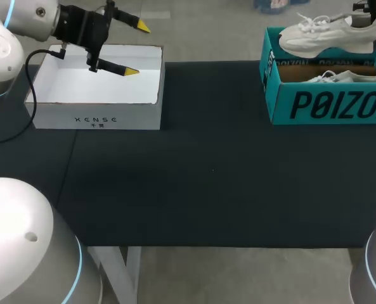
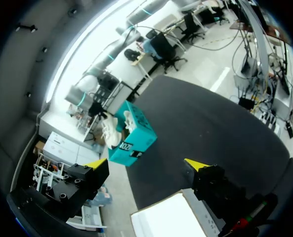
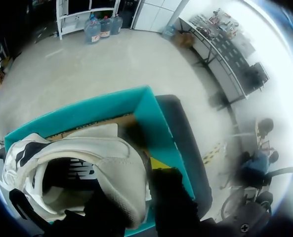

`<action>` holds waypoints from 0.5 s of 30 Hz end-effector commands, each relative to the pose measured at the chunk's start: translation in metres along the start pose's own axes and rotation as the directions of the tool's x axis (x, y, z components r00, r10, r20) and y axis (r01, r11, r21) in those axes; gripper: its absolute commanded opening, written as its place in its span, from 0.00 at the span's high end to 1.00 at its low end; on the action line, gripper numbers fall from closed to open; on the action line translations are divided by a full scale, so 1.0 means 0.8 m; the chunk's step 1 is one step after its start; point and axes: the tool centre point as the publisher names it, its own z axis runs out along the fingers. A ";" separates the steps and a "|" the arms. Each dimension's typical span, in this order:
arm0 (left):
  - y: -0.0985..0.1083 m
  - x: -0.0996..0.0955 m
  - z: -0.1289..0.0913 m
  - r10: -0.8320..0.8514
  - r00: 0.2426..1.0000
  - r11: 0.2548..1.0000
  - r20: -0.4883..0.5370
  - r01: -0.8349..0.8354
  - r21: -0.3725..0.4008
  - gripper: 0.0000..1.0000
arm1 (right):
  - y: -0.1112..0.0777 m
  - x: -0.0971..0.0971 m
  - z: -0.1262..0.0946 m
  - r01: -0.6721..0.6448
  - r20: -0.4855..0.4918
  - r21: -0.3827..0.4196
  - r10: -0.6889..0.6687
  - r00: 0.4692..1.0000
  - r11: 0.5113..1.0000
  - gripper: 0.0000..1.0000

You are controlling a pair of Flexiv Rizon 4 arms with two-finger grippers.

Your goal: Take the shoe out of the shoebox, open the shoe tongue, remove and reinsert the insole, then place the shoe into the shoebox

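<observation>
Head view: the left gripper (image 1: 137, 49) hangs over the far side of an open white shoebox (image 1: 97, 115), its two yellow-tipped fingers spread wide with nothing between them. A black cable (image 1: 28, 88) loops down from that arm past the near-left corner of the white box. Well off to this gripper's right, across bare black table (image 1: 213, 171), stands the teal shoebox (image 1: 327, 104). A white sneaker (image 1: 330, 35) hangs above the teal box, heel end up against the right gripper (image 1: 371, 11), which is mostly cut off at the corner of the view. A second white shoe (image 1: 349, 77) lies inside the box, right under the raised one.

Left wrist view: the spread fingers frame open tabletop. The corner of the white shoebox sits directly beneath them. Far ahead, past the table's dark surface, the teal shoebox stands at the table's far end with the white sneaker above it.

Right wrist view: the gripper is clamped on the wall of the white sneaker at its opening. One finger (image 3: 158, 164) shows its yellow tip outside the shoe. The other is hidden on the inner side. The shoe's dark-lined mouth gapes just beside the gripper. The teal shoebox lies under and ahead of the shoe, its near wall close below the fingers, and the shoe covers most of the inside.
</observation>
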 end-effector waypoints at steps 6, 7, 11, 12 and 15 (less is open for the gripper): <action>0.000 0.000 0.000 0.001 1.000 1.000 0.000 -0.001 -0.002 0.00 | 0.002 0.006 0.037 0.015 -0.002 0.017 -0.015 1.000 1.000 1.00; 0.000 0.000 0.000 0.001 1.000 1.000 0.000 -0.001 -0.002 0.00 | 0.003 0.009 0.042 0.016 -0.001 0.016 -0.016 1.000 1.000 1.00; 0.000 0.000 0.000 0.001 1.000 1.000 0.000 -0.001 -0.002 0.00 | 0.005 0.016 0.057 0.014 0.004 0.014 -0.014 1.000 1.000 1.00; 0.000 0.000 0.000 0.001 1.000 1.000 0.000 -0.001 -0.002 0.00 | 0.004 0.017 0.059 0.006 0.013 0.001 -0.006 1.000 1.000 1.00; 0.000 0.000 0.000 0.001 1.000 1.000 0.000 -0.001 -0.002 0.00 | 0.005 0.020 0.072 0.003 0.006 0.016 -0.003 1.000 1.000 1.00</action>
